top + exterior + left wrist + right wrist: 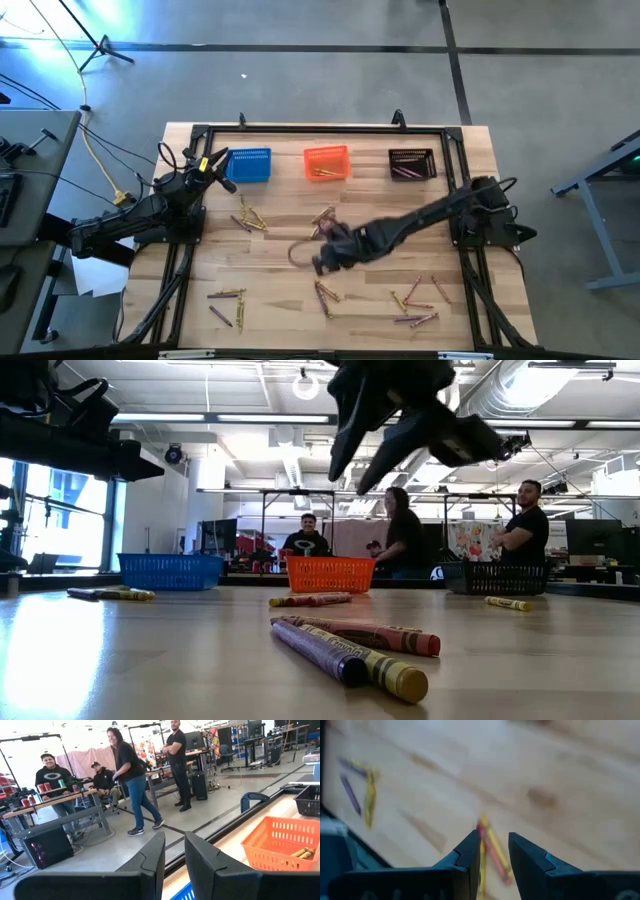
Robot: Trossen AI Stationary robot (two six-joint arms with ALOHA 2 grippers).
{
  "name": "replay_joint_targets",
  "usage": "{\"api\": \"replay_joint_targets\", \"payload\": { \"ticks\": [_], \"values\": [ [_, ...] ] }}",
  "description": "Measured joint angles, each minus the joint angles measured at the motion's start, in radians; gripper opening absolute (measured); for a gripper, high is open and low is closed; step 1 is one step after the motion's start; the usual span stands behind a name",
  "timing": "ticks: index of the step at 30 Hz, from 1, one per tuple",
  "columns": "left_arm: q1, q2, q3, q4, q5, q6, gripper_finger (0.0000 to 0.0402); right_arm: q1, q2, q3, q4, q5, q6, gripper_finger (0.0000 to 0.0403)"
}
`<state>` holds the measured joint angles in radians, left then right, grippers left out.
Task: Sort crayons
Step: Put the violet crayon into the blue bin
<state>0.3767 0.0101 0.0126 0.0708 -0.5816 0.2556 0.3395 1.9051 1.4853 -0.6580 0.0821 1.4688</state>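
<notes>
- Over the middle of the surface [270,265], the right tool [322,262] hangs released, holding nothing.
- Just below it lie crayons [326,293], long axis slanted; this arm is nearer.
- Left tool [222,164], slightly parted, waits beside the blue basket [249,165].

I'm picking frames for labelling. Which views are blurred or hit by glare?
Right wrist view: the wooden table and the thin red and yellow crayons are smeared, likely by motion. Low view: the bright window at left throws glare on the tabletop. High and left wrist views look sharp.
</notes>
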Motion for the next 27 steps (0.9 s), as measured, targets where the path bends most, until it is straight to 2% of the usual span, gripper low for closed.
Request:
{"api": "replay_joint_targets", "payload": {
  "ticks": [6, 13, 20, 24, 27],
  "values": [
    [0.000, 0.000, 0.000, 0.000, -0.003, -0.001, 0.0060, 0.095, 0.065, 0.000, 0.142, -0.043, -0.007, 0.0087],
    [0.000, 0.000, 0.000, 0.000, -0.003, 0.000, 0.0060, 0.165, 0.110, 0.000, 0.178, -0.066, 0.001, 0.0087],
    [0.000, 0.000, 0.000, 0.001, -0.003, 0.000, 0.0060, 0.230, 0.119, 0.000, 0.038, -0.092, 0.130, 0.0087],
    [0.000, 0.000, 0.000, 0.001, -0.003, 0.000, 0.0060, 0.278, 0.119, 0.000, -0.104, -0.167, 0.216, 0.0087],
    [0.000, 0.000, 0.000, 0.001, -0.003, -0.001, 0.0060, 0.323, 0.119, 0.000, -0.188, -0.213, 0.223, 0.0087]
  ]
}}
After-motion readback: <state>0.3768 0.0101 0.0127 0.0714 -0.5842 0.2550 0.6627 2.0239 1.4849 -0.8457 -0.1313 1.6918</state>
